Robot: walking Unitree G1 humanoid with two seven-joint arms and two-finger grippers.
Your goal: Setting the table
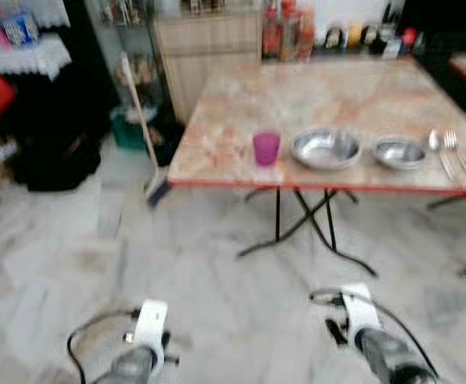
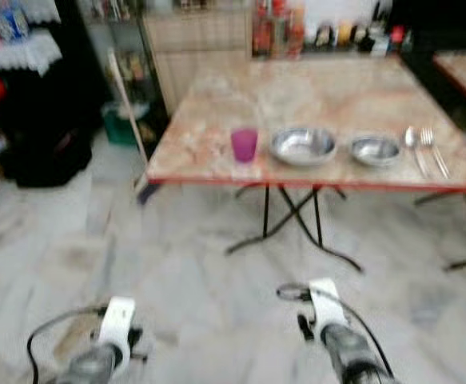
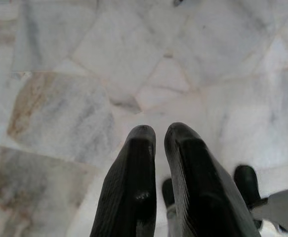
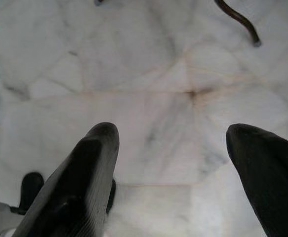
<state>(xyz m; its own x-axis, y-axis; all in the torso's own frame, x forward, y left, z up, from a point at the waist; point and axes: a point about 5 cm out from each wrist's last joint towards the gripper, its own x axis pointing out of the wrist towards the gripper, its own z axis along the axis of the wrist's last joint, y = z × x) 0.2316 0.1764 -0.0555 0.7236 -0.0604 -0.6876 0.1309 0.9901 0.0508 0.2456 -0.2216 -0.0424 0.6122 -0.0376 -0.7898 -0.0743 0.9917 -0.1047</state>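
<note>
left eye view: table [image 1: 217, 160] with cup [image 1: 266, 148], bowls well ahead of jaws.

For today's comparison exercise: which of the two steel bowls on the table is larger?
The steel bowl beside the purple cup is larger; the smaller bowl sits nearer the cutlery.

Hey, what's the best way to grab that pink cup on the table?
Probably grip the pink cup around its side wall, coming level from the table's near edge. It stands upright close to that edge, with the large bowl on its right, so the left and front sides look freest.
</note>
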